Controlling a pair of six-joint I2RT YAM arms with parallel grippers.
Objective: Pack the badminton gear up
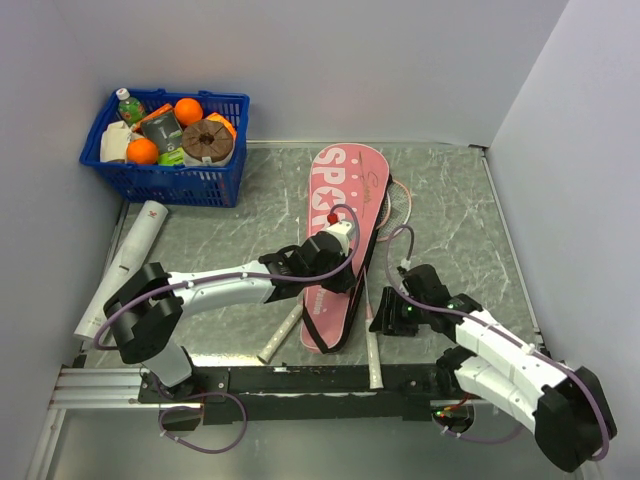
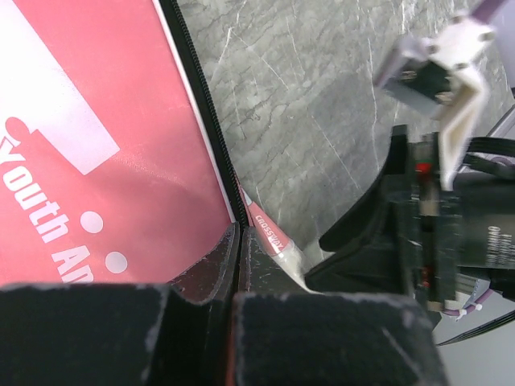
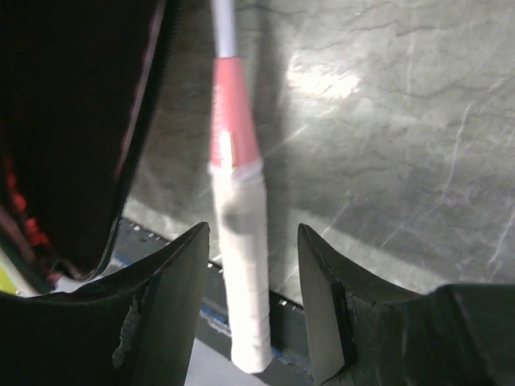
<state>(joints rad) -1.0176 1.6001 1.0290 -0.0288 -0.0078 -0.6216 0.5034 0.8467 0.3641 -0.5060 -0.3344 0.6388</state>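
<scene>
The pink racket bag, lettered "SPORT", lies lengthwise in the middle of the tabletop, running from upper centre down towards the arm bases. The left tool sits at the bag's right edge about halfway along, its fingers pressed together on the black zipped border. In the right wrist view the bag's dark side fills the left of the frame.

The right tool hangs just right of the bag's lower end. Its fingers are apart, with the whitish handle of 1 racket lying between them and a gap on each side. A 2nd racket handle pokes out at the bag's lower left. The white tube lies at the left edge, below the blue basket.
</scene>
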